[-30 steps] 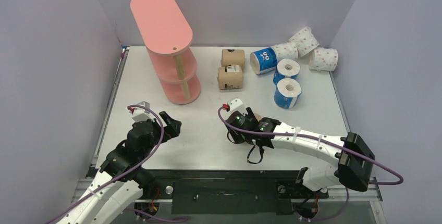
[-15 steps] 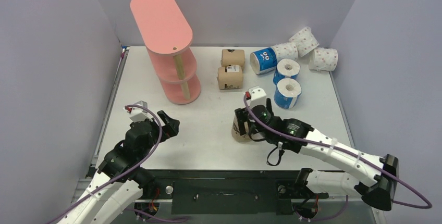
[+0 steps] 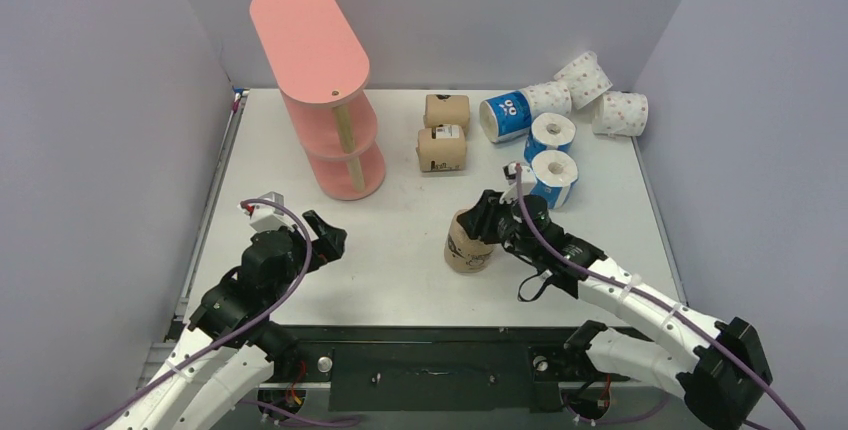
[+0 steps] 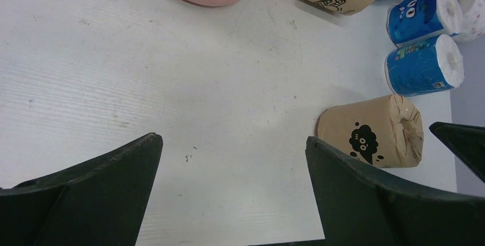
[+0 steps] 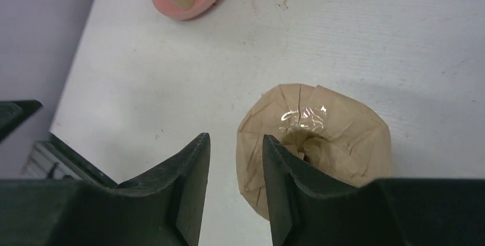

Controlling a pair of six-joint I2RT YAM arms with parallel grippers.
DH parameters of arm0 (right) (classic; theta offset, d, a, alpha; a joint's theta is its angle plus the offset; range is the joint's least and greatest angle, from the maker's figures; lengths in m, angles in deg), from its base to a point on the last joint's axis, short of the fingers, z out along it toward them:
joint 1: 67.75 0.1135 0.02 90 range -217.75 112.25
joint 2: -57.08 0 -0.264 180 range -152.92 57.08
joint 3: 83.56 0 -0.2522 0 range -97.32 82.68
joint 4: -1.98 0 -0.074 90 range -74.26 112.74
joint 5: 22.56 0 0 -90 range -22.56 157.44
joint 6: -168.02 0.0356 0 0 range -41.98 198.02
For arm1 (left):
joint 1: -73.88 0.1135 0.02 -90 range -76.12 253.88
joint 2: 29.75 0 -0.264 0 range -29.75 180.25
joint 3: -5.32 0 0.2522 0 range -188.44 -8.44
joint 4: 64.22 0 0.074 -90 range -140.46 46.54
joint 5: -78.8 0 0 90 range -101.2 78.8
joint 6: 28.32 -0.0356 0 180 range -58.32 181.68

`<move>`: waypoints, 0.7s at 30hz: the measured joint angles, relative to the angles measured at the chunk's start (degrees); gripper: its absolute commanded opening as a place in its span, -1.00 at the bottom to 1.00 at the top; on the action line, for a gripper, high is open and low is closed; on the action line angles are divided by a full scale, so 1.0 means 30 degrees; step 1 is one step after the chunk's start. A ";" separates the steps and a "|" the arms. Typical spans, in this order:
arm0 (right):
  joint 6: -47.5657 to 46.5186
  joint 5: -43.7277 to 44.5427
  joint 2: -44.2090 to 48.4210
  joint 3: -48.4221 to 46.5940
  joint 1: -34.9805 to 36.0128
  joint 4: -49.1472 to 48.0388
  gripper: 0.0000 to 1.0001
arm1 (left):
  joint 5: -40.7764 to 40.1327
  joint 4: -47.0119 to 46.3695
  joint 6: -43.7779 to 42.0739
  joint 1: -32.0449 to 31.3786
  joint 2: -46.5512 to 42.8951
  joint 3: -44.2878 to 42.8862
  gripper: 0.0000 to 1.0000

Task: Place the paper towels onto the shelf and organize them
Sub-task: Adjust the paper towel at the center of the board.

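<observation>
Brown paper-towel roll (image 3: 467, 247) with black print stands on end on the white surface (image 3: 400, 285). In the overhead view it is off to the right of the salmon-pink three-tier shelf (image 3: 308, 35) and closer to the arms than the shelf's foot.

The right arm's fingers (image 5: 171, 200) hang just above and beside the roll's crimped top. A narrow gap shows between them, closing on the roll's edge. Whether they brush the wrapper cannot be told.

The left arm's fingers (image 4: 97, 194) are spread wide and empty, well above the surface on the near side of the shelf's foot.

A second brown roll (image 3: 441, 148) and a third brown roll (image 3: 446, 110) sit one behind the other just right of the shelf's lower tiers, apart from it.

Farther from the shelf come three blue rolls (image 3: 505, 115) (image 3: 550, 133) (image 3: 553, 178). The first lies on its side with its print showing. The other two show their white ends upward, and the nearest of them is just beyond the right arm's wrist.

Farthest from the shelf, toward the far corner of the surface, three white rolls with pink dots (image 3: 548, 98) (image 3: 584, 75) (image 3: 620, 113) lie in a loose cluster. Two of them press together beside the fallen blue roll. All nine rolls rest on the surface.
</observation>
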 measured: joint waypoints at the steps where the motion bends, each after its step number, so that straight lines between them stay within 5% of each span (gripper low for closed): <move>1: 0.0663 -0.1035 -0.0153 0.0459 -0.0743 -0.1180 -0.31 | 0.0036 -0.0022 0.0044 0.0000 0.0000 0.0000 0.93; 10: 0.4889 -0.7461 -0.2747 0.1807 -0.3905 -0.7686 -0.34 | 0.0350 -0.0255 0.0313 0.0000 -0.0015 0.0204 0.93; 21: 0.6433 -0.9318 -0.4619 0.3898 -0.3745 -1.0346 -0.38 | 0.0576 -0.0860 0.0415 0.0000 0.0131 0.0750 0.93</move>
